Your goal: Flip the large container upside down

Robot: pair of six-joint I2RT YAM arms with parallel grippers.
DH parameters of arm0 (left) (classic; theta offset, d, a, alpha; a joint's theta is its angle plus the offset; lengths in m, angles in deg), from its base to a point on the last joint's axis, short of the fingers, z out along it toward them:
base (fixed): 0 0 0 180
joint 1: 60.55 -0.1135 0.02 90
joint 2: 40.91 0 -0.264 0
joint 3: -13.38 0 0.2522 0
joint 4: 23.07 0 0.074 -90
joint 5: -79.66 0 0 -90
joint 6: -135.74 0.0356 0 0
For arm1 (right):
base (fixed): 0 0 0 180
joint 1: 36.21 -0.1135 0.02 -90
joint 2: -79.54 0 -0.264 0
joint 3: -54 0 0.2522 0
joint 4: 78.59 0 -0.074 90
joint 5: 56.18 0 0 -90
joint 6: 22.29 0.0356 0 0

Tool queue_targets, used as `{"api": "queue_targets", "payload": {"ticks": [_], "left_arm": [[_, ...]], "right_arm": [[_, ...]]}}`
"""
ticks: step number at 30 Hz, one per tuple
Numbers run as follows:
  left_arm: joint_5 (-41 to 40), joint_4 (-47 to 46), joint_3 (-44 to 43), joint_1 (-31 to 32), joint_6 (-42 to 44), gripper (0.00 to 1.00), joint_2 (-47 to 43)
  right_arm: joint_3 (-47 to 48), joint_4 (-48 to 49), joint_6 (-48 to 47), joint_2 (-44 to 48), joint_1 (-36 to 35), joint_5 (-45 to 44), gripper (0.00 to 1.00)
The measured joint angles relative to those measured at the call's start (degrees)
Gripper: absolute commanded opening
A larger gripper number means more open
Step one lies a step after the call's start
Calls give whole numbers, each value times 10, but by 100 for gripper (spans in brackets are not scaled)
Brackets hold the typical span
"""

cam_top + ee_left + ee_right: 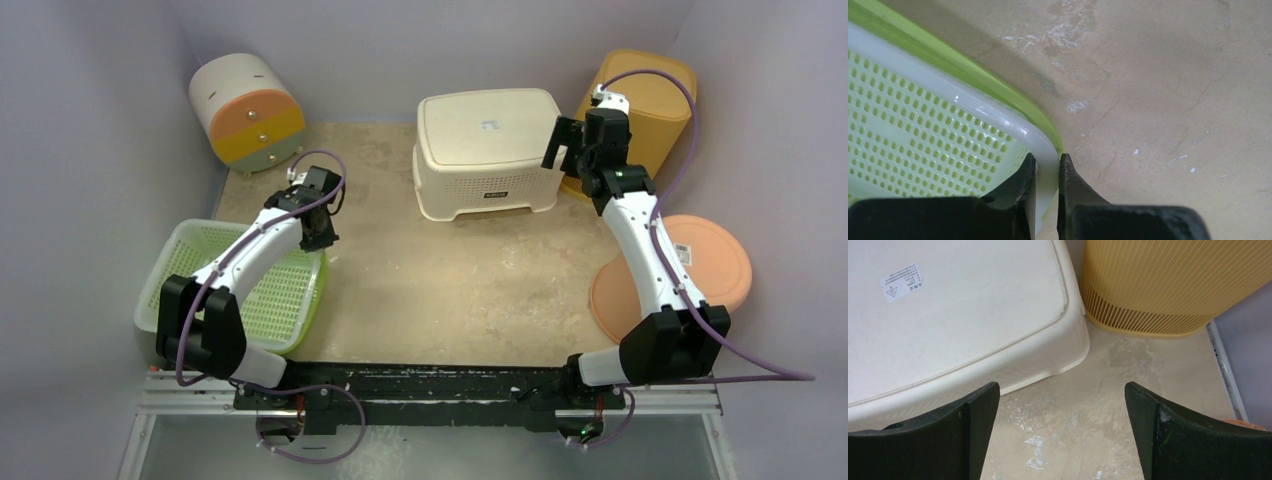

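The large cream perforated container (487,150) stands at the back centre with its flat base up; a label shows on that base in the right wrist view (948,315). My right gripper (565,145) is open and empty beside the container's right end, and its jaws (1062,390) hang over bare table next to the container's corner. My left gripper (320,232) is shut on the right rim of the green and white perforated basket (240,290). In the left wrist view one finger is inside and one outside the basket's white rim (998,117), at the gripper (1048,160).
A yellow ribbed bin (650,105) leans at the back right, close behind the right gripper, and also shows in the right wrist view (1158,285). An orange round tub stands upside down at the right. A round drawer unit (250,110) stands at the back left. Purple walls enclose the table.
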Motion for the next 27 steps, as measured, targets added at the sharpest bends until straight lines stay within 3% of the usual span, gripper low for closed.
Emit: {"api": "queue_targets", "payload": {"ticks": [7, 19, 27], "left_arm": [[-16, 89, -75, 0, 9, 0, 0], [-75, 262, -454, -1, 21, 0, 4], [-90, 297, -546, -1, 20, 0, 8]], "right_arm": [[0, 0, 0, 0, 0, -2, 96], [0, 0, 0, 0, 0, -7, 97], [0, 0, 0, 0, 0, -22, 97]]}}
